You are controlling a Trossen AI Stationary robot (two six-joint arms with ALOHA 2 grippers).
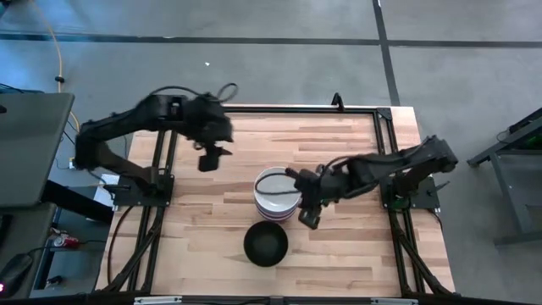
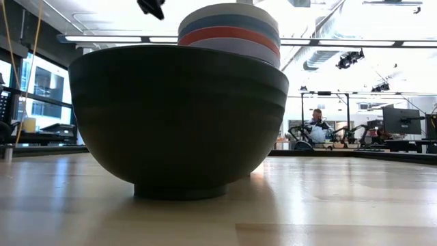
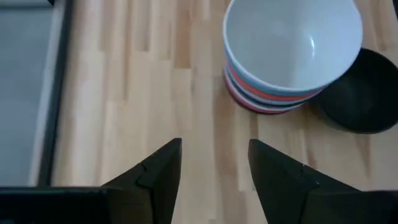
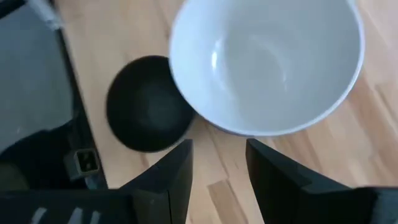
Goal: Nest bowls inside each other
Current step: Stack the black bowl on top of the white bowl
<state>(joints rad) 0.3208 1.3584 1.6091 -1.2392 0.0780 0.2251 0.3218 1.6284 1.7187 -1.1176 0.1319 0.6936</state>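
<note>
A stack of nested bowls [image 1: 275,195] stands on its base near the middle of the table, with a white bowl on top [image 4: 267,62] and blue and red rims below it [image 3: 273,93]. One black bowl [image 1: 266,243] stands alone on its foot just near of the stack and fills the low view [image 2: 179,116]. My right gripper [image 1: 306,212] is open and empty beside the stack's right near side, and shows open in its own view [image 4: 219,146]. My left gripper [image 1: 212,159] is open and empty, to the far left of the stack, above the table [image 3: 214,146].
The wooden table top [image 1: 339,263] lies inside a black frame [image 1: 385,114]. Bare wood shows left of the stack [image 3: 124,81]. Beyond the table, a person [image 2: 316,126] sits far off in the room.
</note>
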